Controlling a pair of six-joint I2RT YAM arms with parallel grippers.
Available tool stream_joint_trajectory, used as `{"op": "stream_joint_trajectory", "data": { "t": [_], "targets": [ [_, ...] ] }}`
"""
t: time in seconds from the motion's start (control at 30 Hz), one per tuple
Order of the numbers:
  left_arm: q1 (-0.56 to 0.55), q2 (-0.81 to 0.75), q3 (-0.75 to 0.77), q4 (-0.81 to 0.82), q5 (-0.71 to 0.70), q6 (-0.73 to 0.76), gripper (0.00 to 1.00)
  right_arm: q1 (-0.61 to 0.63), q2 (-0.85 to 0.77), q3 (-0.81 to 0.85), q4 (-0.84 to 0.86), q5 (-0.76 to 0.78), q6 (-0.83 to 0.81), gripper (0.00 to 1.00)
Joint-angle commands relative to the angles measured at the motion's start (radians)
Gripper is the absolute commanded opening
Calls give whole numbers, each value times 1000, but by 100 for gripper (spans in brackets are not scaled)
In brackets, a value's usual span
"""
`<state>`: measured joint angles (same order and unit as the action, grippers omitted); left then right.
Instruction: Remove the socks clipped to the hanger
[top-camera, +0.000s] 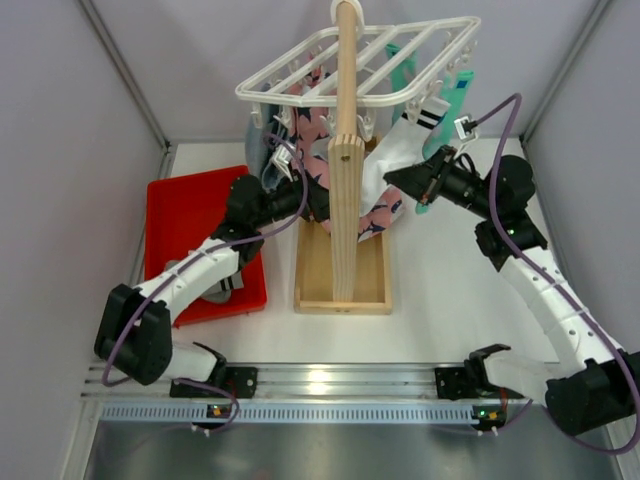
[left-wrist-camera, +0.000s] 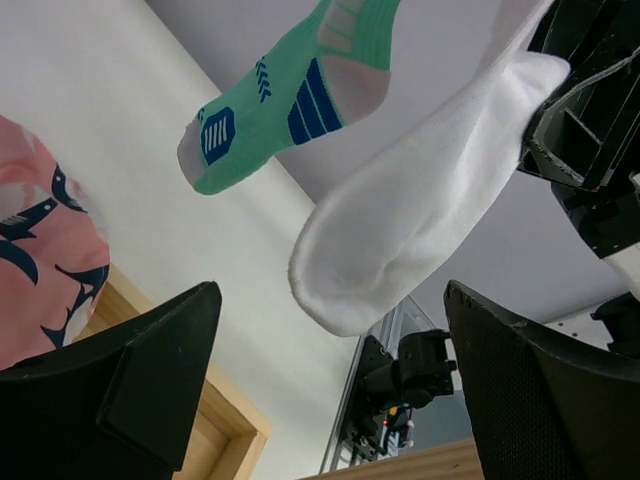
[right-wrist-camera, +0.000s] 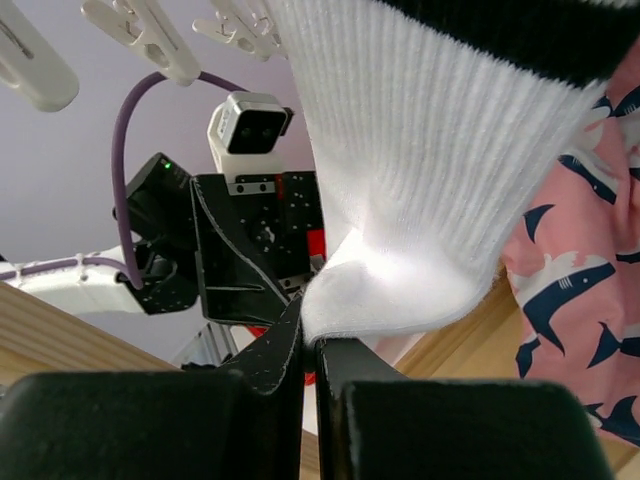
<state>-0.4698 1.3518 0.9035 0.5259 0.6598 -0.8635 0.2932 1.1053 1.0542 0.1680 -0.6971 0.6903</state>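
Note:
The white grid hanger (top-camera: 360, 60) hangs from the top of the wooden post, with clips (right-wrist-camera: 150, 40) dangling under it. A white sock with black stripe bands (top-camera: 405, 145) hangs from it. My right gripper (right-wrist-camera: 310, 335) is shut on this sock's (right-wrist-camera: 430, 180) lower fold and shows at the sock's right side from above (top-camera: 405, 180). Teal socks (top-camera: 455, 95) hang at the back right; one shows in the left wrist view (left-wrist-camera: 280, 100). My left gripper (left-wrist-camera: 332, 295) is open and empty just below the white sock's toe (left-wrist-camera: 420, 220), left of the post (top-camera: 300, 195).
The tall wooden post (top-camera: 347, 150) with its box base (top-camera: 340, 275) stands in the middle. A pink cloth with navy print (top-camera: 375, 215) hangs beside it. A red tray (top-camera: 195, 225) at the left holds a striped sock (top-camera: 225, 285). Grey walls close in both sides.

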Motion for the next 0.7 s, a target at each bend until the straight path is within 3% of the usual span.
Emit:
{"op": "stream_joint_trajectory", "data": {
  "t": [0.0,0.17,0.27,0.3,0.33,0.4,0.43,0.47,0.67],
  "targets": [
    [-27,44,52,225,40,21,96,33,-33,4,-21,39,29,0],
    [-32,113,22,488,95,-144,93,46,-41,-11,-33,53,17,0],
    [-32,158,23,647,115,-255,79,49,-38,-10,-48,56,2,0],
    [-35,168,28,678,119,-314,62,47,-39,-5,-67,62,-5,0],
    [-35,181,34,718,126,-339,54,49,-42,3,-91,83,-27,2],
    [-36,217,66,718,165,-388,34,47,-51,50,-149,123,-63,25],
    [-39,228,74,718,179,-400,9,46,-55,70,-230,167,-105,34],
    [-39,236,78,718,185,-413,0,47,-56,117,-263,186,-129,46],
    [-47,199,38,718,189,-425,0,-51,-67,280,-441,245,-215,59]
  ]
}}
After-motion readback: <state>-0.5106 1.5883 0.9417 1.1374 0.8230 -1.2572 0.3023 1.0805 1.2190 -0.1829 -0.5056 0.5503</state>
